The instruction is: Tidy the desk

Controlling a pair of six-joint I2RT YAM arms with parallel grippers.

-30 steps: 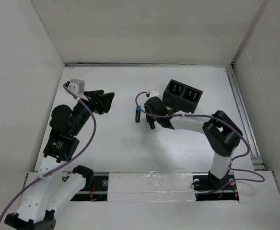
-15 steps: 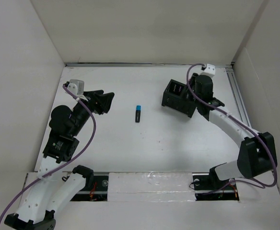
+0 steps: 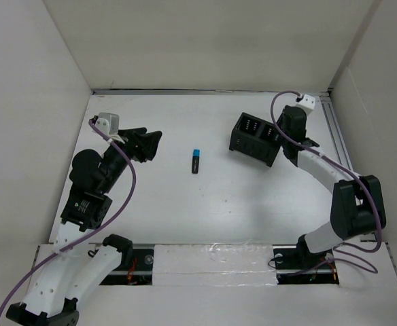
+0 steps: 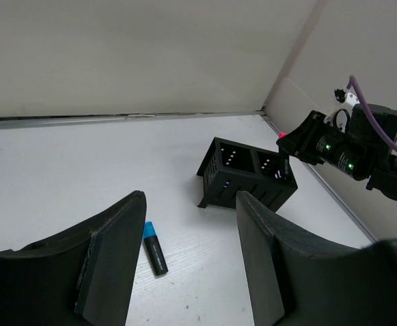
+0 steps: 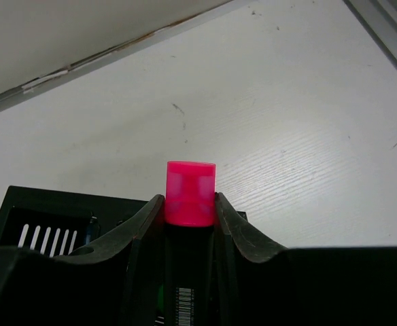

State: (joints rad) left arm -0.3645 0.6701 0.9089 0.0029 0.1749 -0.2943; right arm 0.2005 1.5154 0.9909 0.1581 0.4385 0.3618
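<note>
The desk (image 3: 205, 204) is a white tabletop between white wall panels. A black two-compartment organizer box (image 3: 256, 139) stands at the back right. My right gripper (image 3: 282, 138) is at the box's right side, shut on a black highlighter with a pink cap (image 5: 191, 193), held just over the box's rim (image 5: 49, 204). A black highlighter with a blue cap (image 3: 195, 161) lies flat mid-desk; it also shows in the left wrist view (image 4: 155, 248). My left gripper (image 3: 151, 144) is open and empty, hovering left of that highlighter, with the box (image 4: 246, 180) ahead of it.
A thin metal rail (image 3: 341, 156) runs along the desk's right edge. White wall panels close the left, back and right sides. Purple cables trail from both wrists. The arm bases sit at the near edge.
My right arm has swung from beside the blue-capped highlighter at mid-desk to the organizer box at the back right. The blue-capped highlighter and the left arm have not moved.
</note>
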